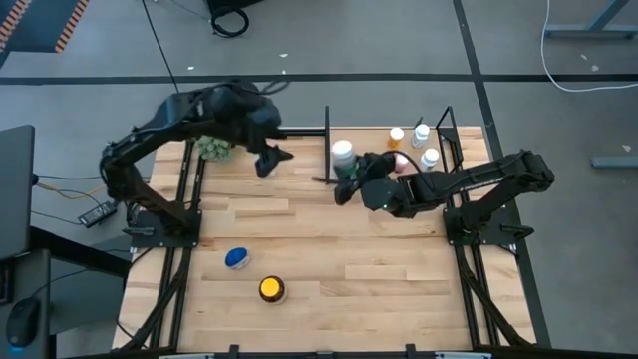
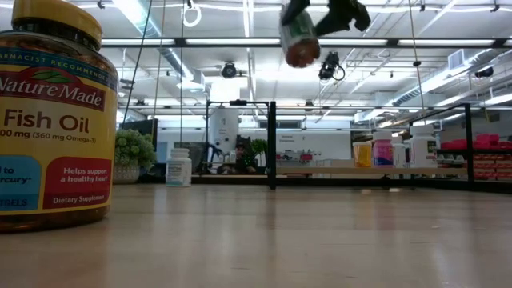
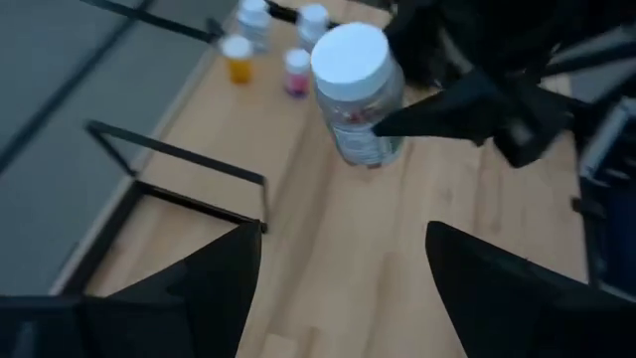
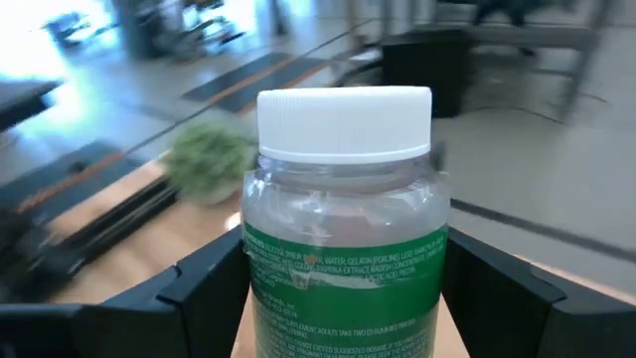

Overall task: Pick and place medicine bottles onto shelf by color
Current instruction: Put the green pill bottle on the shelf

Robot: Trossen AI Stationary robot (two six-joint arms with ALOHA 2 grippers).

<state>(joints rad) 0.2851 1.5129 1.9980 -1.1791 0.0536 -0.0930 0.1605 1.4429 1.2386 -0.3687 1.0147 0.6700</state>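
A clear medicine bottle (image 4: 343, 229) with a white cap and a green label hangs in the air at the shelf's left end, with my right gripper (image 1: 349, 181) shut on it. The shelf (image 1: 374, 140) at the far right carries several small bottles: an orange one (image 1: 397, 135), a pink one (image 1: 400, 165) and two white ones (image 1: 421, 133). My left gripper (image 1: 271, 160) hovers open to the left of the held bottle, with nothing between its fingers (image 3: 229, 288). A blue-lidded bottle (image 1: 236, 257) and an amber yellow-lidded one (image 1: 271, 289) stand on the near table. My right gripper pinches the bottle's body at the green label (image 4: 273, 298) between its two fingers, one on each side, below the cap. The fingers come from the table's right, nearly level. The bottle is lifted clear (image 2: 298, 36) and tilted, its cap (image 1: 342, 153) turned upward.
A green fuzzy plant ball (image 1: 211, 148) sits at the far left beneath my left arm. The shelf's black upright posts (image 1: 327, 130) stand close to the held bottle. The middle of the plank table (image 1: 329, 239) is bare wood.
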